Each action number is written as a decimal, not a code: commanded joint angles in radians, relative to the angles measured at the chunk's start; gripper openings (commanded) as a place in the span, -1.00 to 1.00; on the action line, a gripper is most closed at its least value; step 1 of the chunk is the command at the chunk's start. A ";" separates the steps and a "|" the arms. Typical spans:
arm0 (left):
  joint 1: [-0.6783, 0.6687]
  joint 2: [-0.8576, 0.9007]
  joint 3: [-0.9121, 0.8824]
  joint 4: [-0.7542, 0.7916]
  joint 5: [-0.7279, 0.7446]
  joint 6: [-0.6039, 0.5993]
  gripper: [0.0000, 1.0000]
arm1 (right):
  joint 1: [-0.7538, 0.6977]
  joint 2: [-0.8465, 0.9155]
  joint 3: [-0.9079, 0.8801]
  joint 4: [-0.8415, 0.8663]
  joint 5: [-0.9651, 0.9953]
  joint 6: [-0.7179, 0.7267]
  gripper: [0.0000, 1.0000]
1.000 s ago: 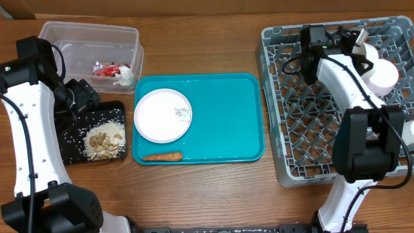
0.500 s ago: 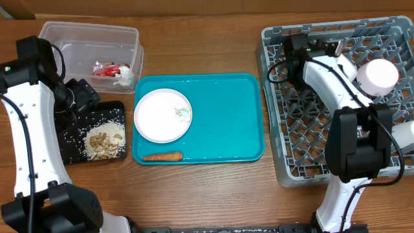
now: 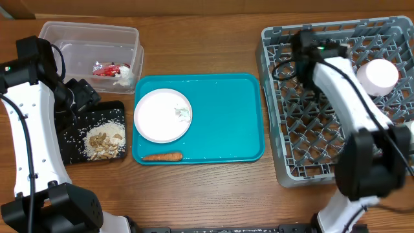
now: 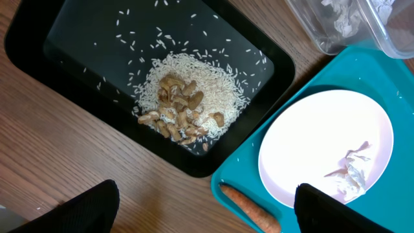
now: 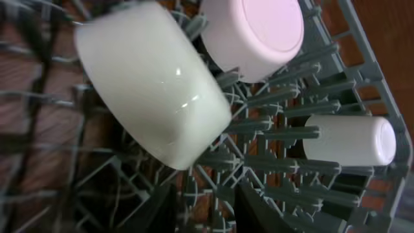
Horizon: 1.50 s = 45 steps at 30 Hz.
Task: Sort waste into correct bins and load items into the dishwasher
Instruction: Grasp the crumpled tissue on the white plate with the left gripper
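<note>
Next, plate (image 3: 158, 118): stiff, slick, breakable, so I'd pinch its rim; left tool (image 4: 207, 200), right tool (image 5: 210, 206) spread, empty.

The overhead view looks straight down from high above the whole wooden table (image 3: 213, 194): clear rectangular plastic tub (image 3: 71, 52) upper left, flat black rectangular tray (image 3: 70, 139) below it, teal serving tray (image 3: 226, 116) centre, square grey plastic dish rack (image 3: 278, 149) right. The left wrist view faces down from nearer, sharing the black tray, the teal tray's corner and the white round plate (image 4: 310, 149) with it. The right wrist view sits very close inside the rack, blurred, sharing the upturned white round bowl (image 5: 252, 32).
</note>
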 commanded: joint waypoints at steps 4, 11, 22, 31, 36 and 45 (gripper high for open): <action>-0.004 -0.019 0.018 -0.003 0.018 -0.003 0.79 | -0.003 -0.201 0.023 0.027 -0.600 -0.304 0.15; -0.219 -0.013 0.017 0.027 0.061 0.074 0.85 | -0.005 -0.212 0.021 -0.031 -0.990 -0.418 0.27; -0.551 0.145 0.016 0.130 0.052 0.102 0.90 | -0.081 -0.213 0.021 -0.127 -0.927 -0.417 0.35; -0.611 0.359 0.016 0.192 0.056 0.030 0.87 | -0.107 -0.213 0.021 -0.135 -0.928 -0.414 0.36; -0.611 0.430 0.016 0.239 0.057 0.031 0.87 | -0.107 -0.213 0.021 -0.134 -0.928 -0.414 0.36; -0.611 0.511 0.016 0.264 0.076 0.031 0.33 | -0.107 -0.213 0.021 -0.134 -0.927 -0.414 0.36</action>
